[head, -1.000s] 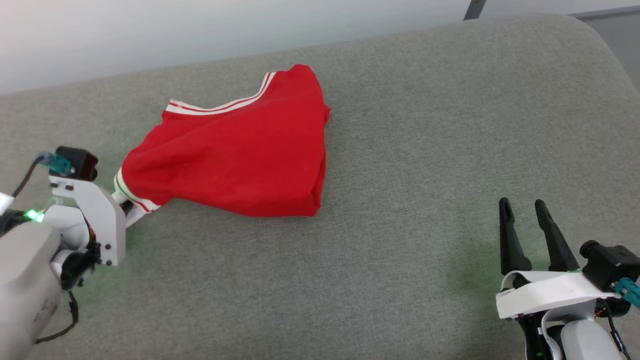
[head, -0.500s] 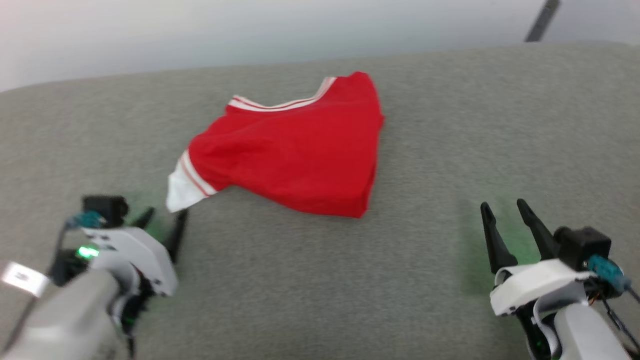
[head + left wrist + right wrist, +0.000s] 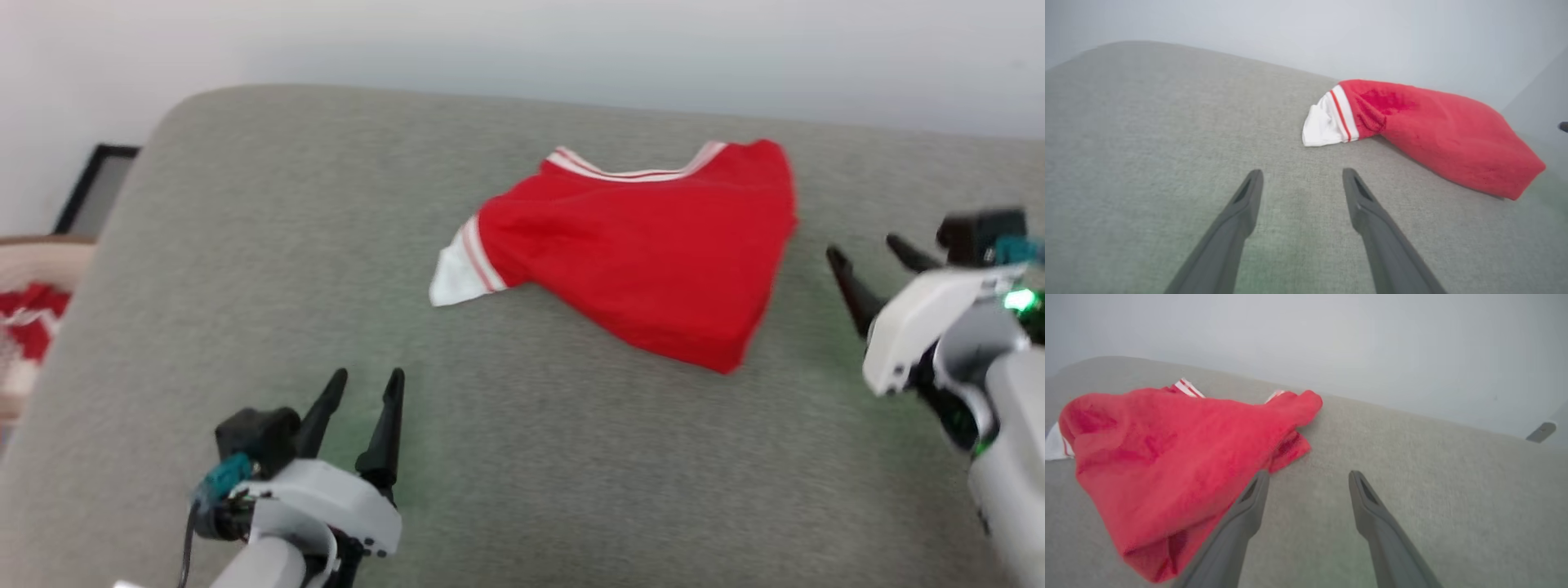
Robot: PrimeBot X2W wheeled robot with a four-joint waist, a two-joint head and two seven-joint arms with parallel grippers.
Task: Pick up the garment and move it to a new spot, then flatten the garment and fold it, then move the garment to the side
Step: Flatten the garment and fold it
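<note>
Your red sleeveless jersey with white-and-red striped trim [image 3: 645, 261] lies folded near the far edge of the grey fabric bench [image 3: 571, 457], nothing gripping it. Left gripper [image 3: 367, 377]: jaws wide, empty, by the near edge. Right gripper [image 3: 864, 247]: wide, empty, just beside the fold, probably staged to shift it
</note>
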